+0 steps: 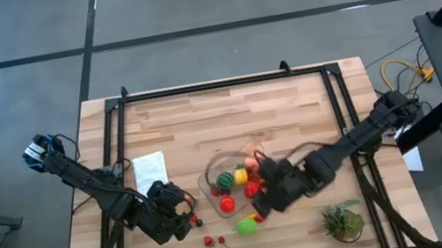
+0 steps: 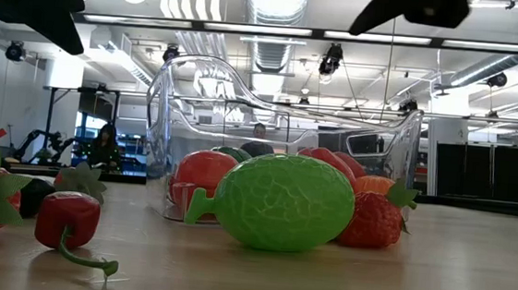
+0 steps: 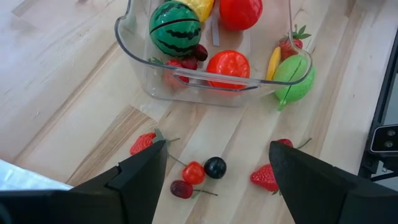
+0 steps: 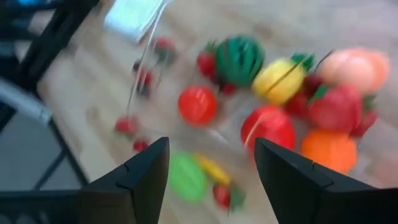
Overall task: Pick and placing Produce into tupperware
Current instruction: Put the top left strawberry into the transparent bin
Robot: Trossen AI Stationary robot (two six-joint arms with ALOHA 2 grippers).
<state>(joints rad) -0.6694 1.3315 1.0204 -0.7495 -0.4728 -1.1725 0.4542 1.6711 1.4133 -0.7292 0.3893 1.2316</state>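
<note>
The clear tupperware (image 1: 212, 179) stands mid-table and holds a striped melon (image 3: 175, 28), a red tomato (image 3: 228, 65), a yellow fruit (image 4: 280, 81), a peach (image 4: 351, 65) and an orange piece (image 4: 329, 149). A lime green fruit (image 1: 247, 225) lies on the table against its near wall, beside a strawberry (image 2: 374, 219). Small cherries (image 3: 194, 172) and strawberries (image 3: 264, 177) lie on the wood left of it. My left gripper (image 3: 217, 149) hangs open above those cherries. My right gripper (image 4: 211, 149) is open and empty over the container's near right corner.
A white folded cloth (image 1: 150, 169) lies left of the container. A spiky green plant tuft (image 1: 343, 220) sits near the table's near right corner. Black frame rails (image 1: 223, 83) run along the far edge and both sides. Bare wood lies beyond the container.
</note>
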